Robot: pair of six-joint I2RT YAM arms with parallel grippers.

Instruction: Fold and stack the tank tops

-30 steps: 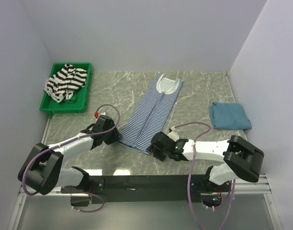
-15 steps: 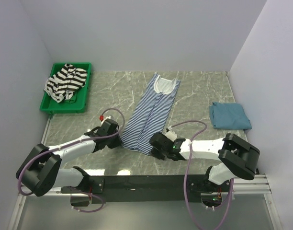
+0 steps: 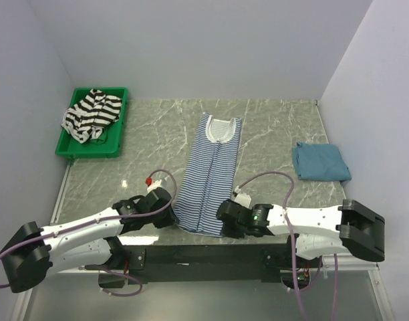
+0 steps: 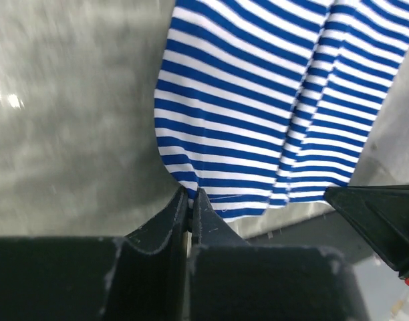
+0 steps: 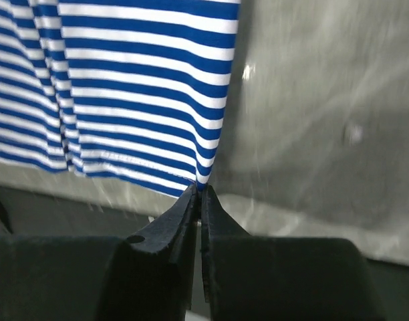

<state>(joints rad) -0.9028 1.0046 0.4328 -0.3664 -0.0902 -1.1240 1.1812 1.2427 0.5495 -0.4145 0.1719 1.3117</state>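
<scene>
The left end effector (image 4: 190, 197) is closed on the near left corner of the blue-and-white striped top (image 3: 211, 174). The right end effector (image 5: 199, 190) is closed the same way on the near right corner. In each wrist view the jaws are pressed together with only the thin edge of the hem caught at their tips. The two grips sit level with each other, one at each end of the hem. That looks deliberate: holding both corners keeps the edge stretched straight, so the cloth should rise as a flat sheet and not bunch up.

The striped top lies flat on the tabletop (image 3: 271, 134), running straight away from both end effectors with its neckline at the far end. It forms a narrow strip with a line down the middle, as if its sides were already turned in. That would leave the end-to-end fold, probably carrying the hem up and over toward the neckline.

A teal top (image 3: 319, 162) sits well beyond the right end effector and off to its right, folded into a neat square. It likely marks where the stack will go. Far beyond the left end effector and off to its left, a black-and-white striped top (image 3: 91, 115) lies crumpled in a green bin (image 3: 122, 124), apparently waiting its turn.

The main risk is a corner slipping from such a shallow pinch.
</scene>
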